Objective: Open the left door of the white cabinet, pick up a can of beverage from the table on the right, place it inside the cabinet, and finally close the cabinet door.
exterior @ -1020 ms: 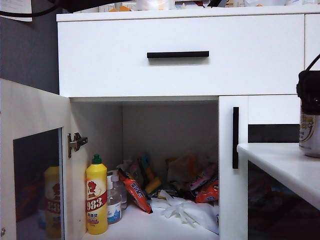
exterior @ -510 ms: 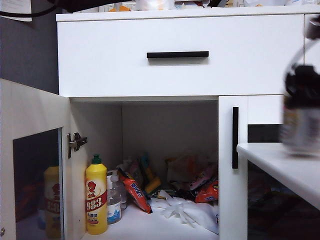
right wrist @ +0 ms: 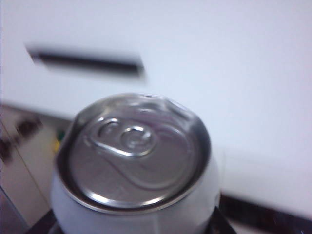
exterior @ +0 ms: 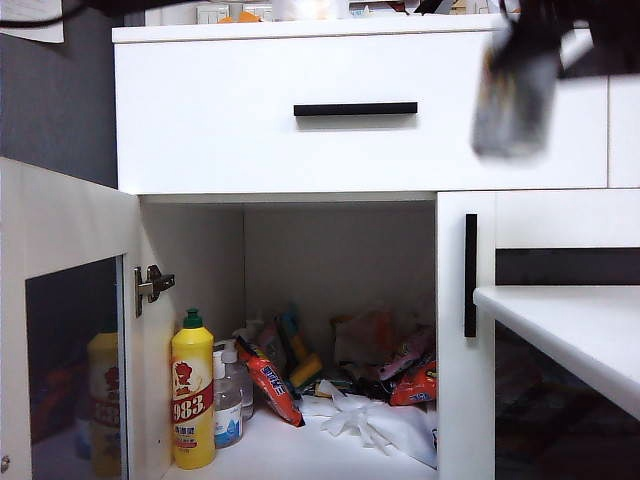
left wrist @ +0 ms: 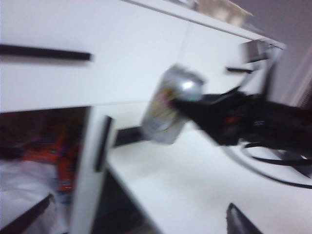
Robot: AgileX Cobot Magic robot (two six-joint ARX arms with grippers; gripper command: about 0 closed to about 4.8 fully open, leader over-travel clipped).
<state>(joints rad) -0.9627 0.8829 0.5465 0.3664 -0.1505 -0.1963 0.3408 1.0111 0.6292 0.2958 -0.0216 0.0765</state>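
My right gripper (left wrist: pixel 187 105) is clamped round the can (exterior: pixel 512 100), which hangs blurred and slightly tilted in the air before the drawer, clear of the table (exterior: pixel 570 330). The cabinet's (exterior: pixel 360 130) open compartment lies below and to the left of the can, past the closed right door, so I judge the carry must go down and leftward. My left gripper (left wrist: pixel 146 222), jaws spread and empty, waits low beside the table.

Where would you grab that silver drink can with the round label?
Grip the silver aluminium can around its round side wall, midway up, from the side; the flat lid with its pull tab offers no hold. The right gripper, up before the white cabinet's drawer, holds it so in its jaws; the left gripper is open, facing the white table.
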